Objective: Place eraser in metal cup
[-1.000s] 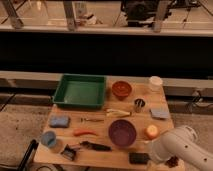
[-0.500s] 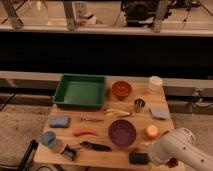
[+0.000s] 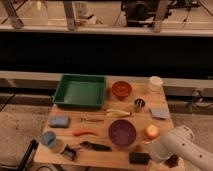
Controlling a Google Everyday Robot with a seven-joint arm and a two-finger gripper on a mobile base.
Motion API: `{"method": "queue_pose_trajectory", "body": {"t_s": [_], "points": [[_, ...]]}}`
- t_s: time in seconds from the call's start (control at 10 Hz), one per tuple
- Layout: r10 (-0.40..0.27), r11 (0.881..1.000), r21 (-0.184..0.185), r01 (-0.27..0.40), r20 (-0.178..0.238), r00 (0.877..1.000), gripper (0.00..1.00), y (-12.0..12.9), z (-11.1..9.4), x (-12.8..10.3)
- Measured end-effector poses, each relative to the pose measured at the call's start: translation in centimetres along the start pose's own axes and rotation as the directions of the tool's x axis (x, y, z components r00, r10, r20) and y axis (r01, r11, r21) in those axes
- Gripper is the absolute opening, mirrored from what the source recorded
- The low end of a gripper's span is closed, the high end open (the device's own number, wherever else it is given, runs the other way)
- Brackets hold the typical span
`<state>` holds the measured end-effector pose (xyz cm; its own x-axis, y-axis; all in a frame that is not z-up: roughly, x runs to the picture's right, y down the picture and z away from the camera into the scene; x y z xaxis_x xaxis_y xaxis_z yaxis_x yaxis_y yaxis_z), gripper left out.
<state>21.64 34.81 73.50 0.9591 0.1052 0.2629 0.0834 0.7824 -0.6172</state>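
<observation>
1. Wooden table (image 3: 101,129) stands before a dark wall; a green tray (image 3: 80,91) sits at its back left, away from the work.
2. Eraser (image 3: 139,158): a flat black block with rounded edges, lying at the front edge just in front of the purple bowl (image 3: 122,132).
3. Cup (image 3: 139,104): small, shiny and upright with a dark mouth, well behind the eraser and beyond the bowl.
4. Claw (image 3: 172,161): low at the front right under the white arm (image 3: 180,142), at the eraser's right end, jaws apart around it, holding nothing.
5. Over the last second almost nothing has shifted; the eraser and cup lie where they were. The grasp is just beginning, so the whole task remains.
</observation>
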Motion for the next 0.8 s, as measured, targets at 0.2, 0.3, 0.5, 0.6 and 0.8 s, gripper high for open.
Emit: {"method": "queue_pose_trajectory", "body": {"t_s": [0.2, 0.3, 0.5, 0.6, 0.8], "points": [[0.002, 1.0, -0.001, -0.002, 0.002, 1.0, 0.62, 0.0, 0.0, 0.2], [0.003, 1.0, 0.004, -0.003, 0.006, 1.0, 0.49, -0.1, 0.0, 0.3], [0.004, 1.0, 0.008, -0.004, 0.014, 1.0, 0.3, -0.1, 0.0, 0.3], [0.007, 1.0, 0.01, -0.007, 0.018, 1.0, 0.2, -0.2, -0.1, 0.4], [0.028, 1.0, 0.011, -0.028, 0.026, 0.999, 0.04, -0.7, -1.1, 1.0]]}}
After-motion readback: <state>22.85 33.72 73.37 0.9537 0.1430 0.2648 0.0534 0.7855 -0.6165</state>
